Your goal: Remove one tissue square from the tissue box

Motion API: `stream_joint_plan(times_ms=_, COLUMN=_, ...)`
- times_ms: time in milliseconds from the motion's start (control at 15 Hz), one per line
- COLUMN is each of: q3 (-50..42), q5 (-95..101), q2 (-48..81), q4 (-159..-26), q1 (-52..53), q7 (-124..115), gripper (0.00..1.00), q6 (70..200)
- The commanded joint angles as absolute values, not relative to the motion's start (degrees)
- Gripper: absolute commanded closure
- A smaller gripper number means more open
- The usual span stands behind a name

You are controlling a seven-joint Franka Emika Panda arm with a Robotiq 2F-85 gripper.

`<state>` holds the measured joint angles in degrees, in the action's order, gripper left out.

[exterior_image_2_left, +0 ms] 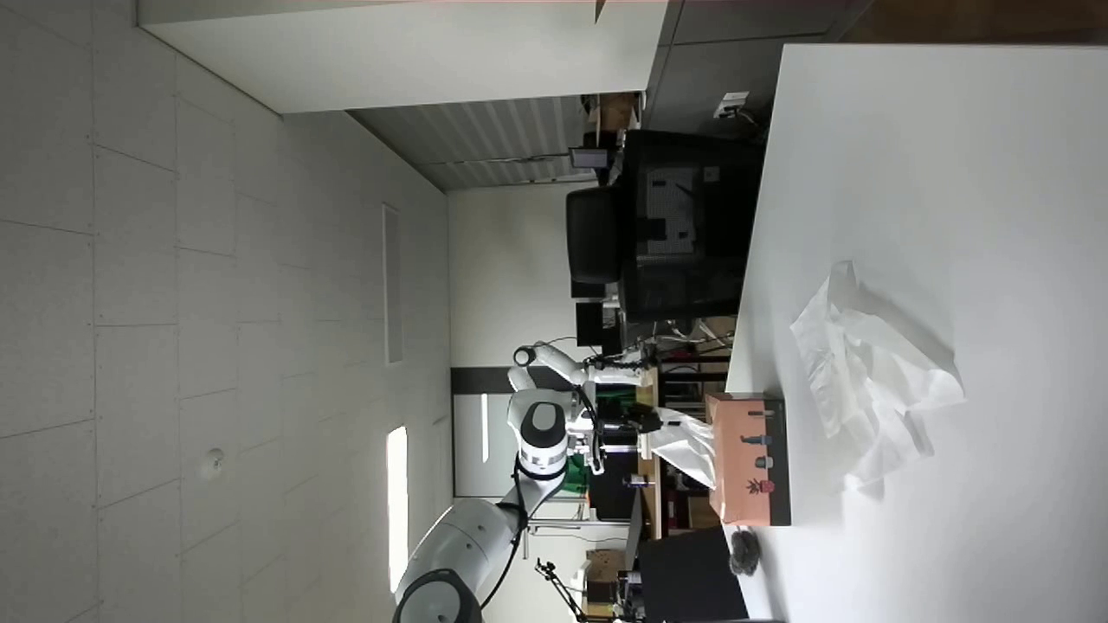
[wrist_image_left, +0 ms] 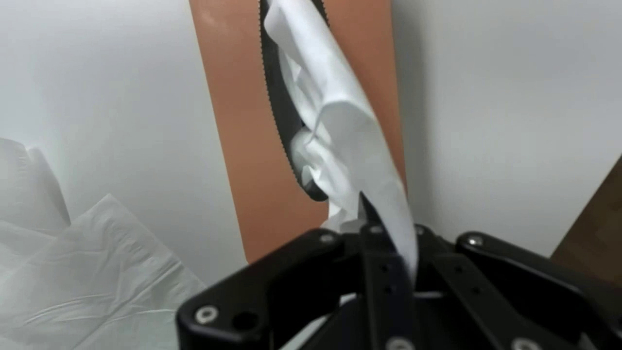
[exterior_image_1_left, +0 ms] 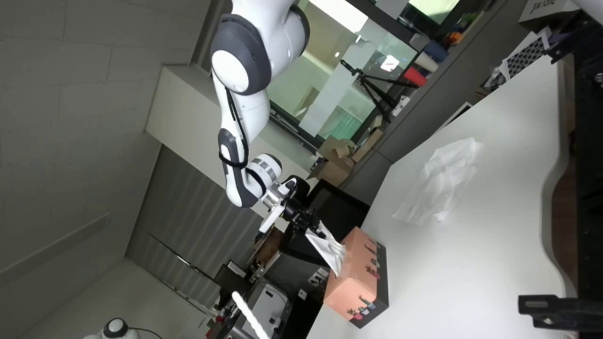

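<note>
We find the hand clamped on the tissue square, gripping the upper part of the sheet. The tissue square extends from the hand down to the slot in the top face of the tissue box; how much of it lies inside we cannot tell. In the wrist view we see the slot as long, dark and serrated along its edge, with the sheet folded into a slanting band above it. The tissue box stands upright on the white surface; it is orange, with a dark band at the base and potted plants printed on its side. In both exterior views we note loose tissue lying crumpled on the surface, apart from the tissue box; whether it is one sheet or several we cannot tell. In an exterior view, a dark grey fuzzy item shows just beside one end of the tissue box, and a black chair stands beyond the surface's edge.
</note>
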<state>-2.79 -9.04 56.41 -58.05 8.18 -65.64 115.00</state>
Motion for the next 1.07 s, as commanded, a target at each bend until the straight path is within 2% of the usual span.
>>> stream_joint_plan(times_ms=0, q3=-2.33, q5=-9.41, q2=55.39, q4=-54.8, q1=6.88, q7=-67.36, gripper=1.0, q6=111.76)
stream_joint_plan(times_ms=733, q3=-6.15, q5=-5.36, q2=45.83, q4=-56.04, q1=6.69, q7=-71.7, gripper=1.0, q6=114.55)
stream_joint_plan(times_ms=1000, q3=-11.89, q5=-2.76, q2=45.67, q4=-55.44, q1=6.54, q7=-76.43, gripper=1.0, q6=114.36)
